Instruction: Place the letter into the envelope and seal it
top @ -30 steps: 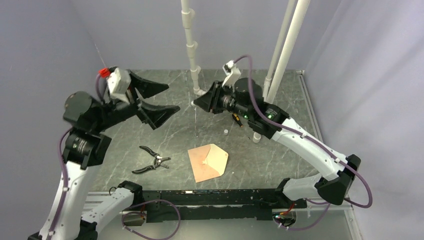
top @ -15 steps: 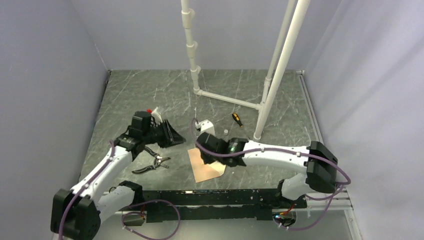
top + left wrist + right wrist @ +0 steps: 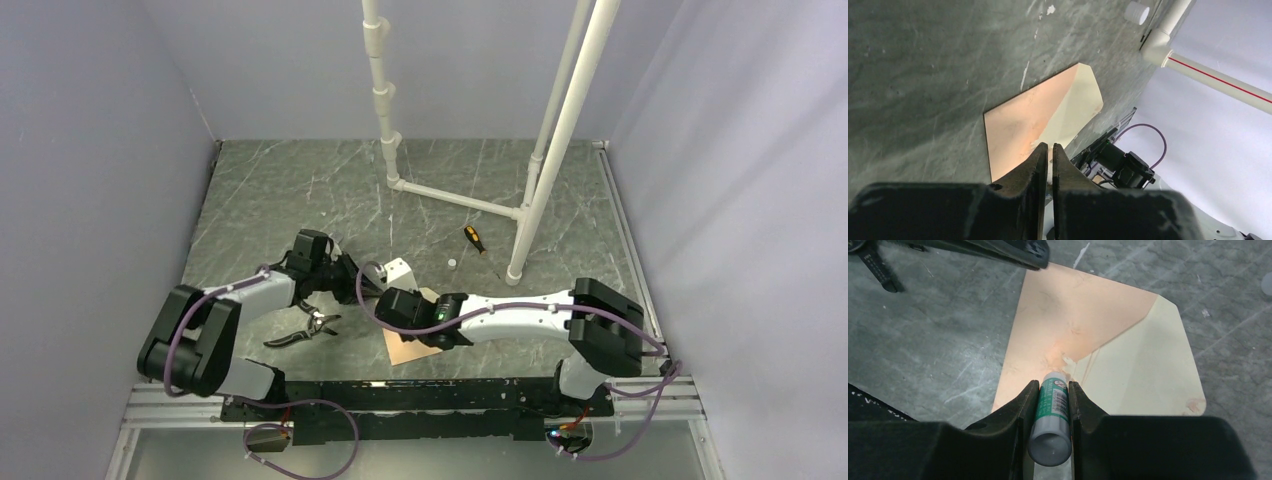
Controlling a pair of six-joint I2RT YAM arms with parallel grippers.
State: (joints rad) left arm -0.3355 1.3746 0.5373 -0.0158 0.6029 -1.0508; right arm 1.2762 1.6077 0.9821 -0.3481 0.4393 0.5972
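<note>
Room for moving is widest on the far half of the surface (image 3: 300,190), which lies bare out to the left wall (image 3: 90,150). On the far right, the white pipe frame (image 3: 455,198) stands with its cross-bar low over the surface. A screwdriver (image 3: 473,238) and a small white cap (image 3: 452,263) lie just near of that bar. Along the near edge runs the black rail (image 3: 420,395) that carries both arm bases. Between the rail and the frame, both arms reach low towards the middle, so space there is tight.

The envelope (image 3: 1063,315) lies flat in the near middle of the surface, its paler flap (image 3: 1143,365) open. From above, the right arm covers most of it. Black pliers (image 3: 303,328) lie just left of it, apart from its edge.

The right tool (image 3: 1050,385) is clamped on a glue stick (image 3: 1050,415) with a green-and-white label. The stick's far end is over the tan body of the envelope, close to the seam where the flap begins; whether it touches the paper cannot be told.

The left tool (image 3: 1048,146) comes in from the left with its jaws drawn almost together, a thin slit between them and nothing seen in it. Its tips sit at the envelope's left edge, near a corner; contact there cannot be told.
</note>
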